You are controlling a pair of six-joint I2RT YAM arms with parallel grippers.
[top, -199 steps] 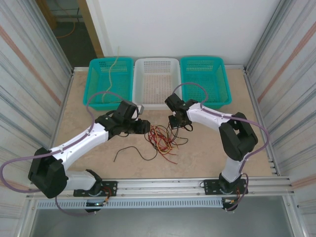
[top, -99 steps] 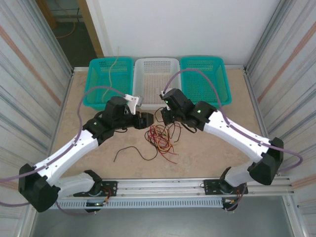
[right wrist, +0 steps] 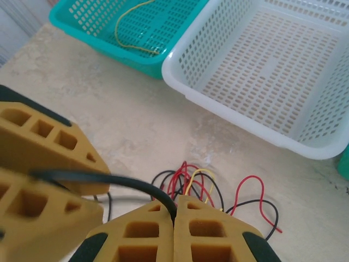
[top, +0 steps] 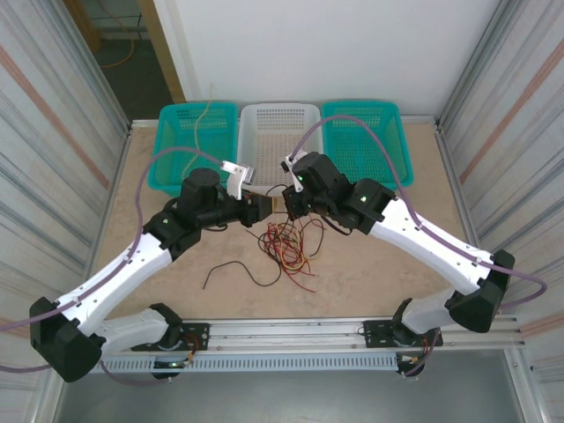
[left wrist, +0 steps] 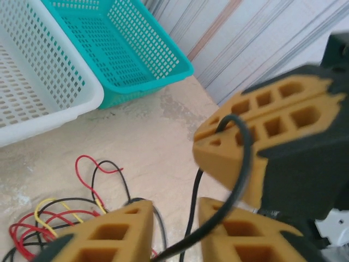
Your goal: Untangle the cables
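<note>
The table is hemmed by ribbed walls on both sides, a rail at the near edge and three baskets in a row at the far edge: teal, white, teal. Bare top lies open right of the cables and in the far left corner before the baskets; both arms reach in slantwise over the near corners.

The cables, red, black and yellow, lie curled in a heap mid-table, just near of the white basket. A black cable trails out of the heap to its left. A yellow cable sits in the left teal basket.

The grippers meet tip to tip above the heap's far side. The right gripper is closed, with a black cable coming out of the seam between its pads. That cable runs across to the left gripper and passes between its fingers, which stand a narrow gap apart; whether they pinch it I cannot tell.
</note>
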